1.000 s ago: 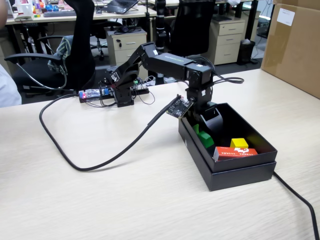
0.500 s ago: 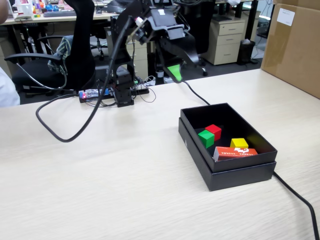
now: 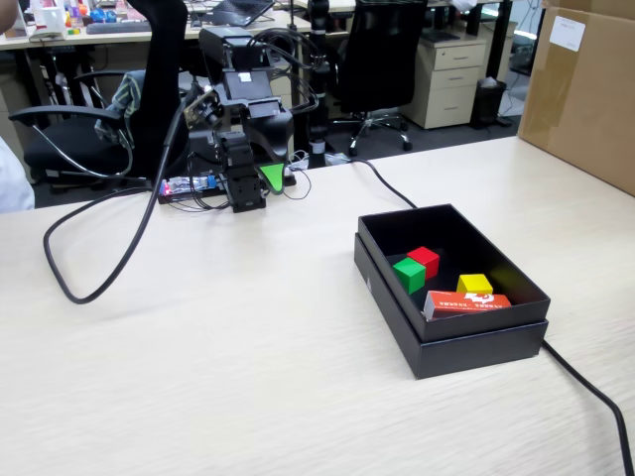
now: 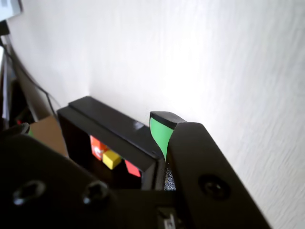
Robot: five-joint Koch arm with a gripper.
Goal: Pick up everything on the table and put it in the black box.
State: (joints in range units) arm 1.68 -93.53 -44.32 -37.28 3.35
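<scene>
In black box [image 3: 466, 342]; green cube [image 3: 408, 274], far from fingers [image 3: 272, 179]

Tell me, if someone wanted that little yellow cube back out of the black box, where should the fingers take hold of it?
Probably from straight above, closing on two opposite side faces of the yellow cube. It sits low in the black box, whose walls block a sideways approach. The orange-red packet lies close in front, so the sides away from it look freer.

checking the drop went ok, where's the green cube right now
In the fixed view the green cube sits inside the black box, at its left end, touching the red cube.
</scene>
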